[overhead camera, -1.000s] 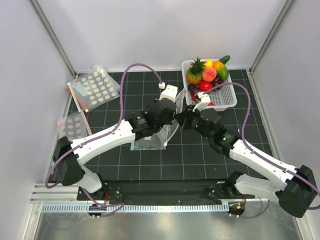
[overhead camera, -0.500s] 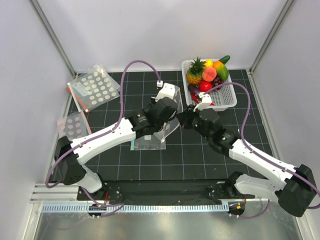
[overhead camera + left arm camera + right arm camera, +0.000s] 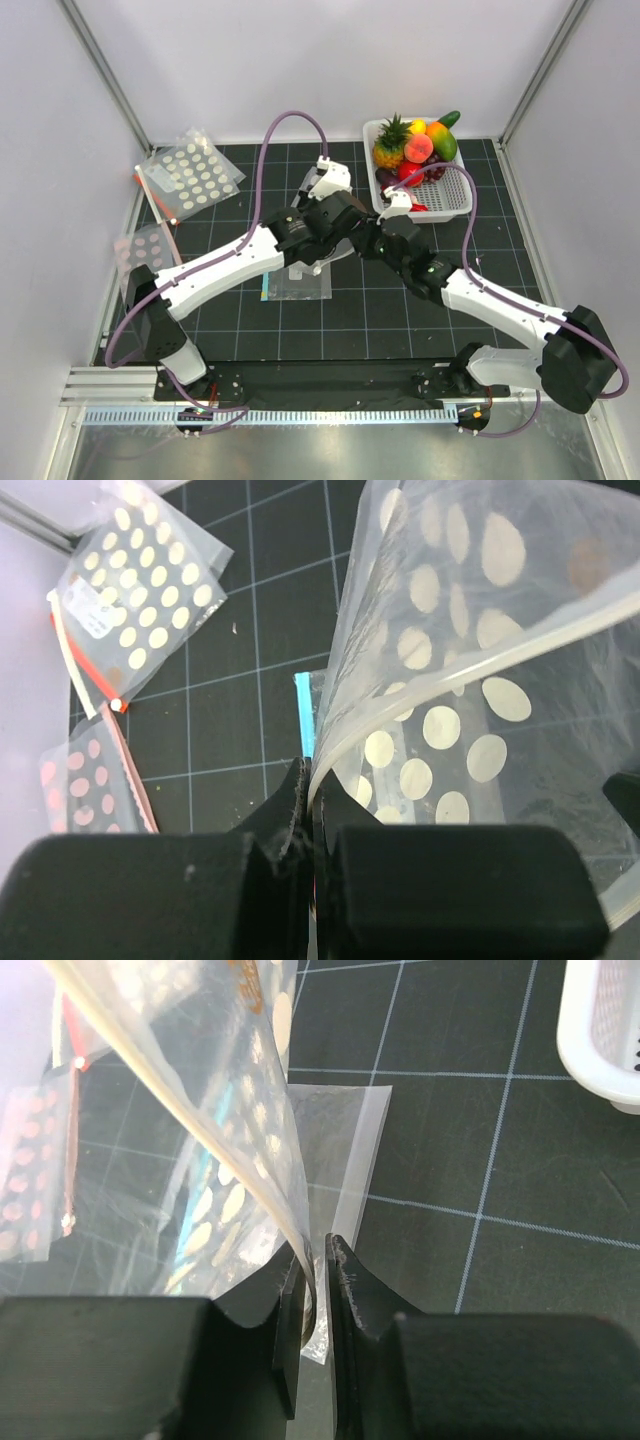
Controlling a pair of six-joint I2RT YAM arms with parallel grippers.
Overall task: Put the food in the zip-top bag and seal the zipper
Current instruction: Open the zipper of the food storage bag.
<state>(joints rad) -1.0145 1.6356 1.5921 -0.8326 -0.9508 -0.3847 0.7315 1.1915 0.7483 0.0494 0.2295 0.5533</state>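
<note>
At far left, spare dotted bags lie flat on the mat. Mid-table, the left gripper is clamped on one edge of the zip-top bag, which is held up off the mat. The right gripper is slightly open at another edge. Further right, the food sits in the white basket, apart from the bag.

Both arms stretched forward, angled inward, wrists nearly meeting. Left gripper pinched tight on edge of zip-top bag. Right gripper slightly open at opposite edge.
</note>
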